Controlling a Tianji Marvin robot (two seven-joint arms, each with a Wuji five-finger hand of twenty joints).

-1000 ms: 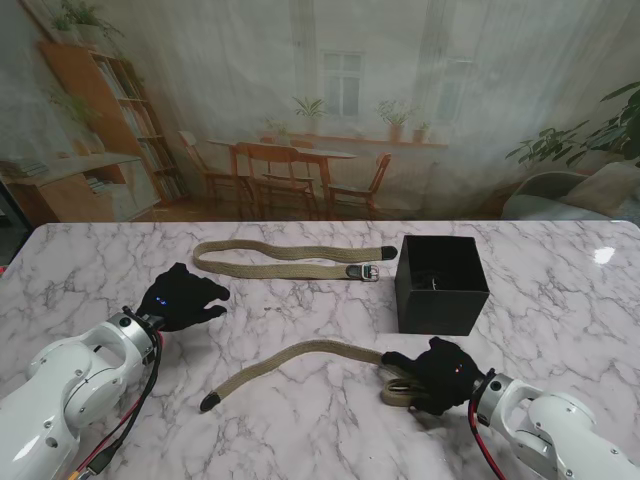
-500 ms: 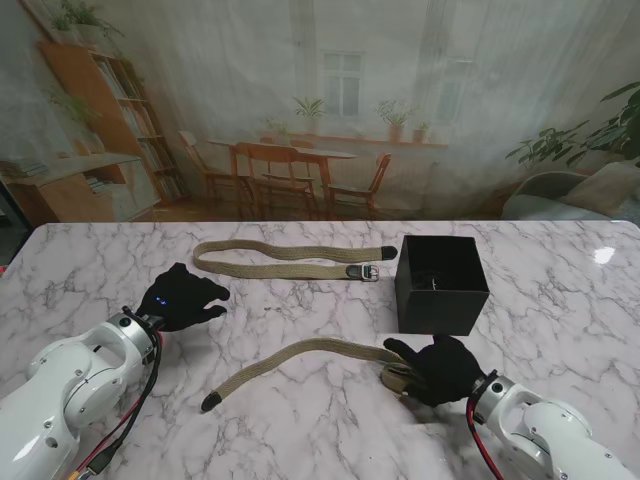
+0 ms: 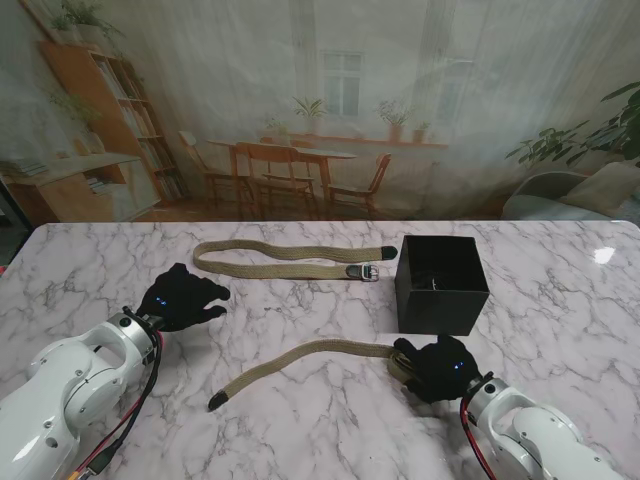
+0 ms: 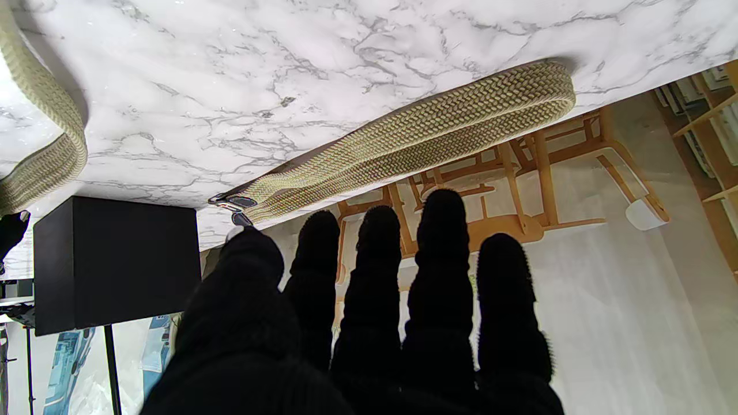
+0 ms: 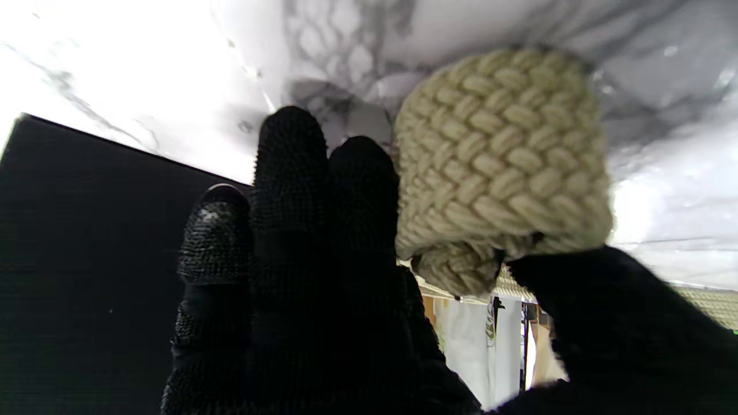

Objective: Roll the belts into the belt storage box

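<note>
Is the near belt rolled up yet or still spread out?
Partly rolled: the near belt has a small coil in the right hand; the rest lies flat.

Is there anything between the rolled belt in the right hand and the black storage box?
Nothing visible. The right hand holds the near belt's rolled end just in front of the box, with only bare marble table between them.

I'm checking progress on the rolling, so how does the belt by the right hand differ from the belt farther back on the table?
The near belt is partly rolled at one end, gripped by the right hand; the far belt lies folded flat, untouched. The near belt's buckle is hidden; the far belt's buckle shows beside the black box. Both are tan braided webbing with dark tips.
</note>
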